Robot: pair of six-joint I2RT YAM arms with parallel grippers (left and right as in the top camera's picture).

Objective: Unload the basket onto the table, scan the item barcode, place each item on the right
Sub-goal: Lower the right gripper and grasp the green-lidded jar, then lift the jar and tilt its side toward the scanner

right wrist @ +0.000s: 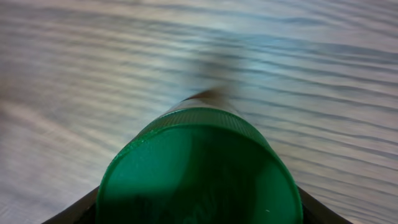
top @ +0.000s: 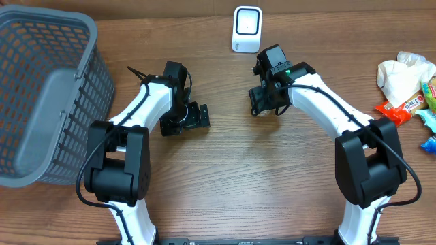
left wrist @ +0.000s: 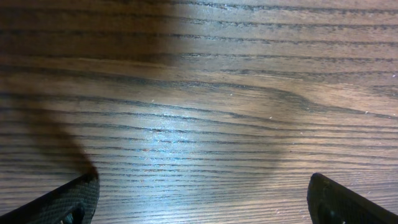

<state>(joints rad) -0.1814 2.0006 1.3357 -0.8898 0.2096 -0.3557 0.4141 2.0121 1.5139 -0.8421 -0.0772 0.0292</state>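
Note:
The item is a container with a round green lid (right wrist: 199,168) that fills the lower part of the right wrist view. My right gripper (right wrist: 198,211) is shut on it, with a black finger (right wrist: 71,211) against each side of the lid. Seen from overhead, the right gripper (top: 266,102) hides the item and hangs just in front of the white barcode scanner (top: 246,29) at the table's far edge. My left gripper (top: 187,117) rests left of centre, open, with only bare wood between its fingertips (left wrist: 74,199). No barcode shows in any view.
A grey plastic basket (top: 41,88) stands at the far left. Several snack packets and a crumpled white wrapper (top: 409,85) lie at the right edge of the wooden table (top: 238,177).

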